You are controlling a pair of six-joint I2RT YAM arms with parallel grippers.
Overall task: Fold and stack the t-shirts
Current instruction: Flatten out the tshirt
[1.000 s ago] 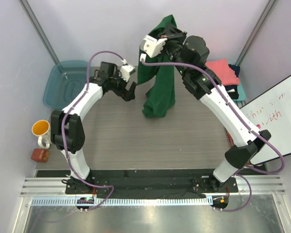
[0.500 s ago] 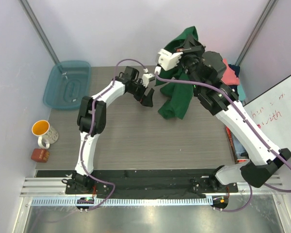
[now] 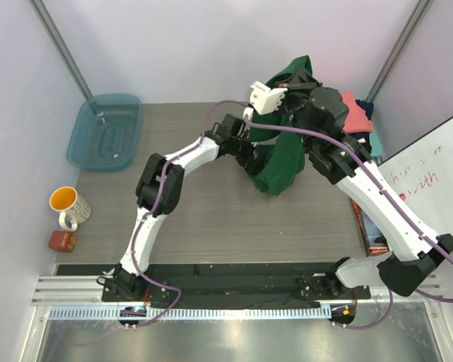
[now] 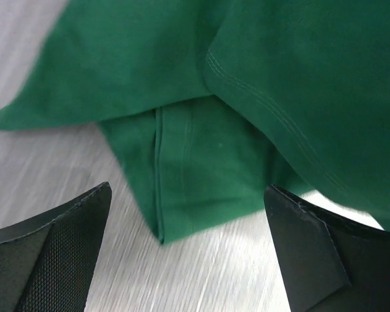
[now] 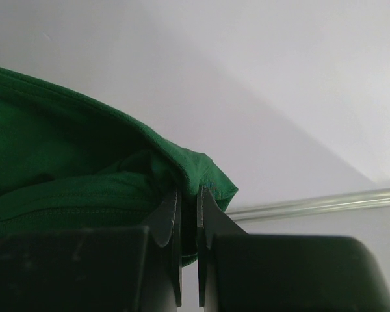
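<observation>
A dark green t-shirt (image 3: 281,160) hangs over the back middle of the table, its lower end near or on the tabletop. My right gripper (image 3: 293,77) is raised and shut on its top edge; in the right wrist view the jaws (image 5: 188,201) pinch a fold of green cloth (image 5: 84,175). My left gripper (image 3: 251,154) is at the shirt's lower left and open. Its fingers (image 4: 49,253) straddle the table just below a hanging corner of the shirt (image 4: 182,188), touching nothing. Folded t-shirts, coral-pink on top (image 3: 356,113), are stacked at the back right.
A translucent teal tub (image 3: 106,132) stands at the back left. An orange-lined mug (image 3: 65,204) and a small brown block (image 3: 61,240) sit on the table's left edge. A whiteboard (image 3: 430,181) leans at the right.
My left arm has stretched right, bringing its open gripper to the shirt's lower corner. The right arm has carried the hanging shirt to the right.
</observation>
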